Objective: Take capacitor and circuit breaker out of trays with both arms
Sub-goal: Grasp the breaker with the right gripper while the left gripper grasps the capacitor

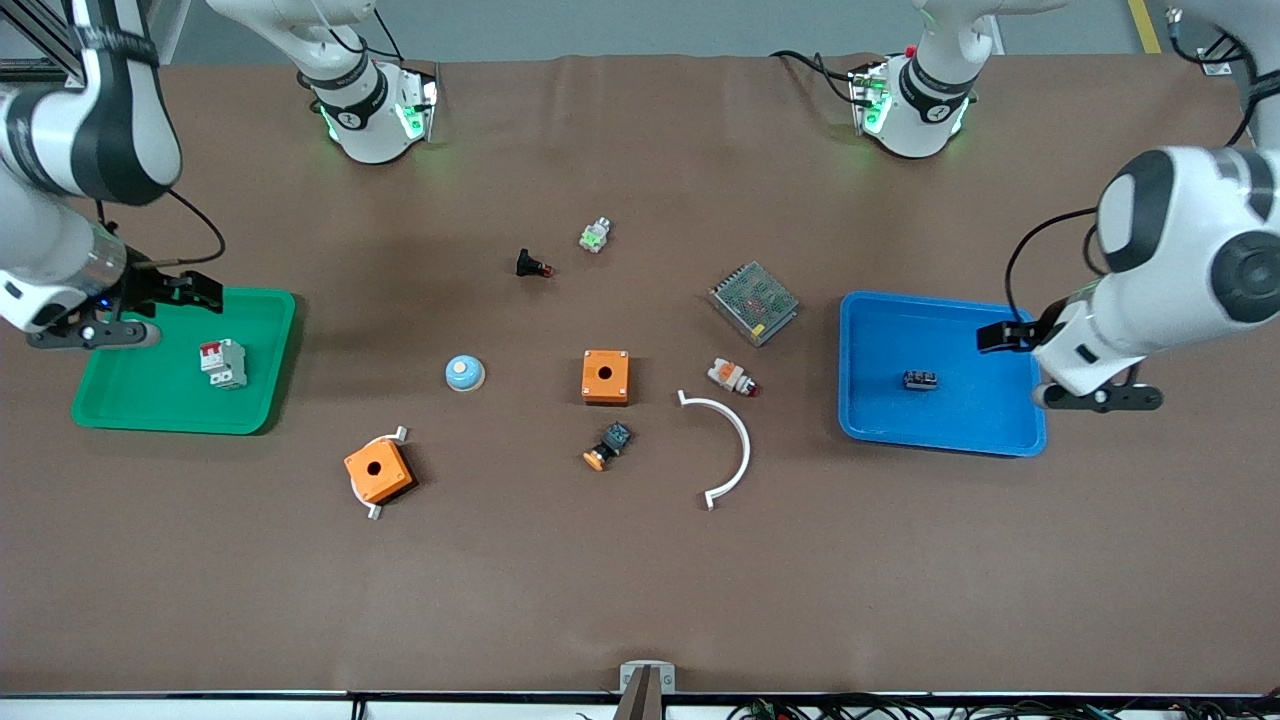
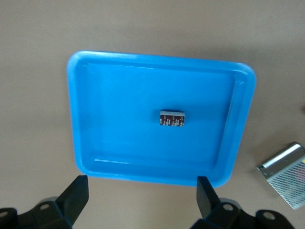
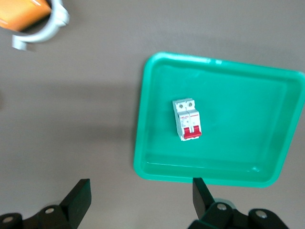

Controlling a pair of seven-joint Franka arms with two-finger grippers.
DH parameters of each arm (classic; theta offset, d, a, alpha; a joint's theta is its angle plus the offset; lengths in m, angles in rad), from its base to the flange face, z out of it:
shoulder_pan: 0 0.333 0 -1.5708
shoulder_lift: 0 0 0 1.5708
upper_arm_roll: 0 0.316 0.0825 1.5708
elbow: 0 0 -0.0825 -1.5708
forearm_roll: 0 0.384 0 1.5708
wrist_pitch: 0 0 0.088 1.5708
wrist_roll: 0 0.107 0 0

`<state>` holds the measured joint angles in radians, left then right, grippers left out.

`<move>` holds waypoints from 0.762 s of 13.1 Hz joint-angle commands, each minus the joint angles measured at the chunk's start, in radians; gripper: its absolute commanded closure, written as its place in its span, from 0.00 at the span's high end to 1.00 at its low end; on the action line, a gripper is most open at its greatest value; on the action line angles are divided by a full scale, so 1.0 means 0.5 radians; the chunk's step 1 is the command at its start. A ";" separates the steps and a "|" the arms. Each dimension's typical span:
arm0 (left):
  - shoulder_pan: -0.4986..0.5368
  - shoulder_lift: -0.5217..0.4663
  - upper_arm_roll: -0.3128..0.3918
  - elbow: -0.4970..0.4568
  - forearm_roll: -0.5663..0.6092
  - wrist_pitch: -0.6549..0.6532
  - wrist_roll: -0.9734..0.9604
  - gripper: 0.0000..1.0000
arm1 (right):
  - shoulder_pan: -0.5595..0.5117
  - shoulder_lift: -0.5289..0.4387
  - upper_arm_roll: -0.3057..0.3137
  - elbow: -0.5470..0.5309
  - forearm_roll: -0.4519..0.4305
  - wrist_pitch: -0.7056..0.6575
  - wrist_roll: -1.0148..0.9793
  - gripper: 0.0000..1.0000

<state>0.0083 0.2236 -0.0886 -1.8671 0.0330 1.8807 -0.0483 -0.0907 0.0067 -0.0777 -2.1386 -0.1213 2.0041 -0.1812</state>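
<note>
The capacitor [image 1: 920, 379], a tiny dark block, lies in the blue tray [image 1: 880, 340] at the left arm's end of the table. In the left wrist view the capacitor [image 2: 172, 119] lies mid-tray [image 2: 119, 105]. My left gripper [image 1: 1098, 397] hangs open and empty over the table beside that tray [image 2: 141, 188]. The breaker [image 1: 223, 363], white-grey with a red patch, lies in the green tray [image 1: 150, 400] at the right arm's end. It also shows in the right wrist view [image 3: 188, 119] in the tray [image 3: 238, 95]. My right gripper [image 1: 92, 333] is open and empty beside the green tray [image 3: 141, 191].
Between the trays lie two orange boxes [image 1: 606, 376] [image 1: 378, 470], a white curved strip [image 1: 728, 447], a metal mesh unit [image 1: 754, 302], a blue knob [image 1: 465, 373], an orange-capped push-button [image 1: 608, 445], a white-and-orange part [image 1: 732, 376], a black red-tipped part [image 1: 532, 265] and a green-white part [image 1: 595, 235].
</note>
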 commanded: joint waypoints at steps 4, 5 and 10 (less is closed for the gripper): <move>-0.007 0.288 -0.022 -0.245 0.035 0.411 0.054 1.00 | -0.104 0.394 0.017 0.031 -0.110 0.259 -0.079 0.94; -0.026 0.344 -0.034 -0.245 0.035 0.466 0.054 1.00 | -0.104 0.452 0.017 0.040 -0.141 0.296 -0.079 0.94; -0.084 0.544 -0.050 -0.245 0.038 0.626 0.050 1.00 | -0.208 0.652 0.017 0.126 -0.224 0.397 -0.082 0.94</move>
<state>-0.0329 0.4819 -0.1118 -1.9927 0.0332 2.1733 -0.0335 -0.1570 0.2979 -0.0798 -2.1090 -0.2080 2.1910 -0.2129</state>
